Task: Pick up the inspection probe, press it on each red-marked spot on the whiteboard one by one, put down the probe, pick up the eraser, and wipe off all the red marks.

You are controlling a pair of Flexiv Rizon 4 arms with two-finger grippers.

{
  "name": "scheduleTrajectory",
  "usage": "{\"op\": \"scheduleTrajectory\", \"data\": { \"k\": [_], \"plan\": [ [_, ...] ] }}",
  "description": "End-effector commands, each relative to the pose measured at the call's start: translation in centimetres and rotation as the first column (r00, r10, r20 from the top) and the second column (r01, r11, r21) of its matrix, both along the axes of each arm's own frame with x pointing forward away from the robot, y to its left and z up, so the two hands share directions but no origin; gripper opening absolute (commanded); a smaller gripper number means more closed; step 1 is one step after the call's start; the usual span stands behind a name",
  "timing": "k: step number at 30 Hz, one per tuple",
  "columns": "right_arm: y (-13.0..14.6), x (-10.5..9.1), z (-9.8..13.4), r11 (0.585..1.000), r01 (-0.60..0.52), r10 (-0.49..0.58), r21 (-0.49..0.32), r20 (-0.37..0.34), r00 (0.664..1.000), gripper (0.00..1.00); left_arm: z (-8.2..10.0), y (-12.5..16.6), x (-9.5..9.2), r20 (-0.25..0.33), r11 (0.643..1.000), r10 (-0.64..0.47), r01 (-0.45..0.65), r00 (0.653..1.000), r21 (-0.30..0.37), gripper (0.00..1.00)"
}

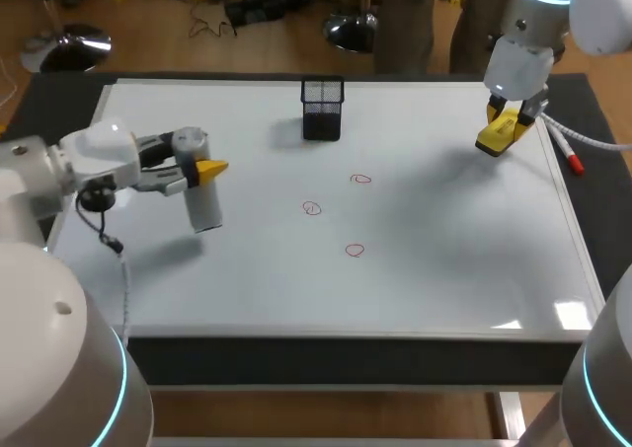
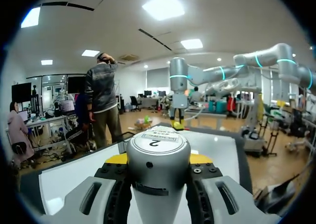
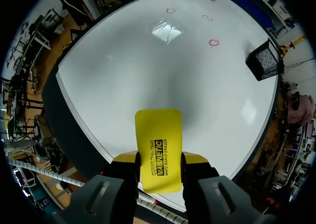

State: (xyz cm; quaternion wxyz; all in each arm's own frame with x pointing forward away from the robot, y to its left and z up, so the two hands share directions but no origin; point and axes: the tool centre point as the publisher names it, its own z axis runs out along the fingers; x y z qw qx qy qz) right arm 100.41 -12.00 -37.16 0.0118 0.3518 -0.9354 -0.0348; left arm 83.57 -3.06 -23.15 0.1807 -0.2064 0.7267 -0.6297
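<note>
My left gripper (image 1: 204,170) hangs over the left part of the whiteboard (image 1: 454,260), shut on the silver cylindrical probe (image 1: 202,200), which points down at the board. In the left wrist view the probe (image 2: 158,164) fills the gap between the yellow-tipped fingers (image 2: 116,158). My right gripper (image 1: 502,129) is at the board's far right, shut on the yellow eraser (image 1: 494,137); its wrist view shows the eraser (image 3: 159,147) sticking out ahead of the gripper (image 3: 159,158). Three red marks (image 1: 360,180), (image 1: 312,208), (image 1: 355,251) lie mid-board, also as red marks (image 3: 214,43) ahead of the eraser.
A black mesh pen holder (image 1: 322,108) stands at the back middle of the board, also seen as the holder (image 3: 264,61) in the right wrist view. A red marker (image 1: 570,157) lies along the right edge of the board, beside the right gripper.
</note>
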Motion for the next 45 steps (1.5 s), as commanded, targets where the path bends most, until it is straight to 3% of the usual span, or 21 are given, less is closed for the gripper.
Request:
{"op": "scheduleTrajectory", "data": {
  "k": [1, 13, 29, 38, 45],
  "plan": [
    [-0.1, 0.0, 0.1, 1.0, -0.002, 0.002, -0.003, 0.0, 1.0, 0.0, 0.8, 3.7, -3.2, 0.021, 0.99, 0.138, -0.138, 0.99, -0.001, 0.0],
    [-0.1, 0.0, 0.1, 1.0, -0.002, 0.002, -0.003, 0.0, 1.0, 0.0, 1.0, 6.7, -4.5, 0.018, 0.976, 0.214, -0.215, 0.977, 0.035, 0.0],
    [-0.1, 0.0, 0.1, 1.0, -0.002, 0.002, -0.003, 0.0, 1.0, 0.0, 1.0, 6.7, -4.5, 0.018, 0.976, 0.214, -0.215, 0.977, 0.035, 0.0],
    [2.8, -2.1, 1.1, 0.994, -0.071, 0.072, -0.079, 0.012, 0.997, 0.0, 1.0, 6.7, -4.5, 0.018, 0.976, 0.214, -0.215, 0.977, 0.035, 0.0],
    [7.2, -5.1, 2.7, 0.982, -0.163, 0.167, -0.093, 0.041, 0.985, 0.0, 1.0, 6.7, -4.5, 0.018, 0.976, 0.214, -0.215, 0.977, 0.035, 0.0]
  ]
}}
